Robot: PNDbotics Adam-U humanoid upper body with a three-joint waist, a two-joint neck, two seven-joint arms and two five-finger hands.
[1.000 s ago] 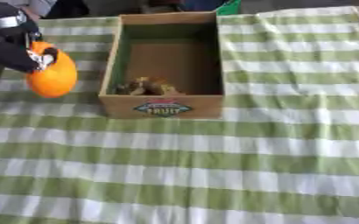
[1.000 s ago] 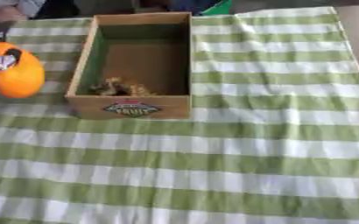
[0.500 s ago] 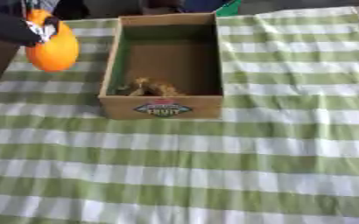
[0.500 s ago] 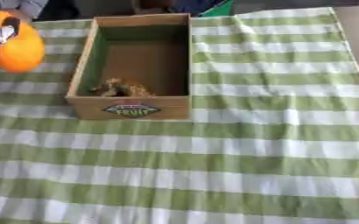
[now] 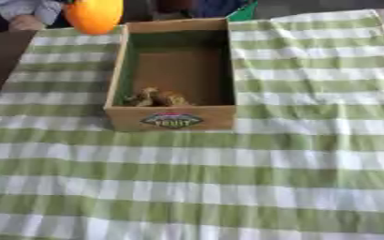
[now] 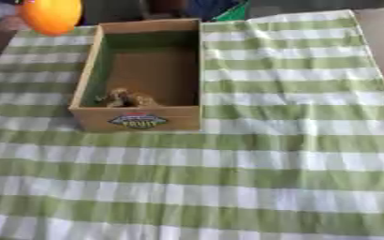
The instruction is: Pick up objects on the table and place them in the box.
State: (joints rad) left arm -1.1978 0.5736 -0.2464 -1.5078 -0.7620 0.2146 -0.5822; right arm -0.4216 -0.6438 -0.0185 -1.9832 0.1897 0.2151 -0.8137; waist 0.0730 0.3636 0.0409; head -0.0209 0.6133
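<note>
A: Where's the orange object [image 5: 93, 15]?
B: I see it up at the box's [image 5: 172, 119] far-left corner, off the cloth. Left hand hidden; I can't tell its grip. Something brown [image 5: 156, 98] inside, near wall.

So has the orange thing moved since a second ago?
Yes. The orange object has moved up the picture: earlier it sat level with the middle of the box, now it is past the far left corner.

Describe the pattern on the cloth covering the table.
The tablecloth is checked in green and white bands; the left eye view shows it best.
</note>
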